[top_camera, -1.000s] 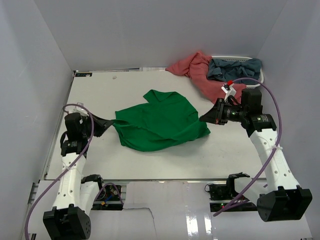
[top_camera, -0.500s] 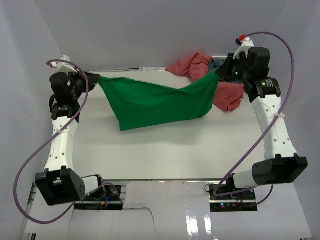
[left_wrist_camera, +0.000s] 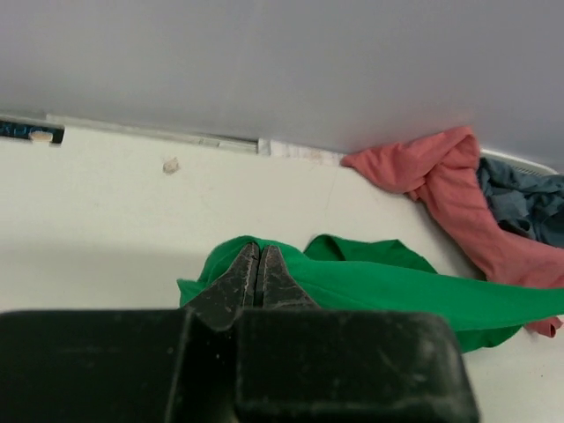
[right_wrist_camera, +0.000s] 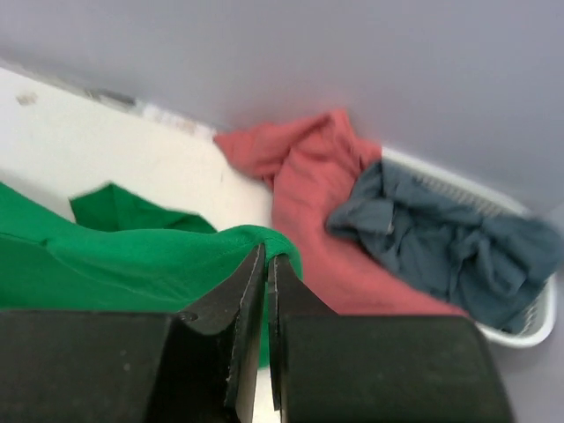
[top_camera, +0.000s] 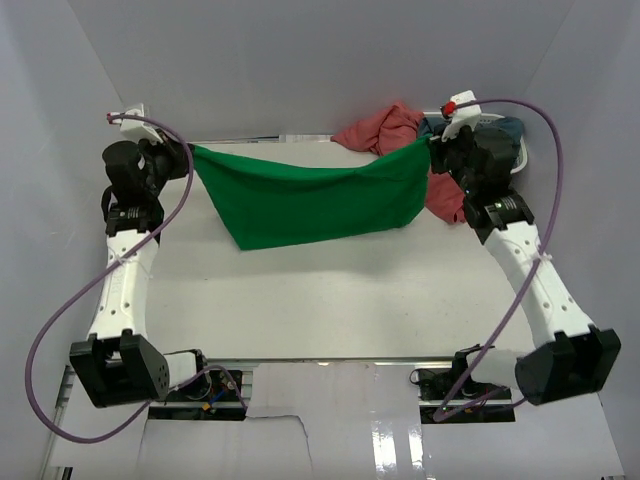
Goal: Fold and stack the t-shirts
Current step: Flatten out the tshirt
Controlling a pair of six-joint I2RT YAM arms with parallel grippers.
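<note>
Colour notes, positions taken from the green t-shirt.

- Green t-shirt (top_camera: 310, 200): bright, even green, plain.
- Salmon-pink t-shirt (top_camera: 385, 130), behind the green t-shirt's right end: plain salmon-pink.
- Grey-blue t-shirt (right_wrist_camera: 441, 256), further right of the green t-shirt: dusty grey-blue, plain.
- Basket (right_wrist_camera: 529, 330) under it: white, slatted.
- Tabletop (top_camera: 330, 290) under the green t-shirt: off-white, unpatterned.
- Left hand (left_wrist_camera: 257, 264) and right hand (right_wrist_camera: 266, 264): matt black fingers.
- Left arm (top_camera: 125, 290) and right arm (top_camera: 535, 285): white shells, black joints.
- Cables (top_camera: 28, 372): purple.
- Red cap (top_camera: 450, 107), above the green t-shirt's right corner.
- Walls (top_camera: 320, 60): pale grey-lilac.
</note>
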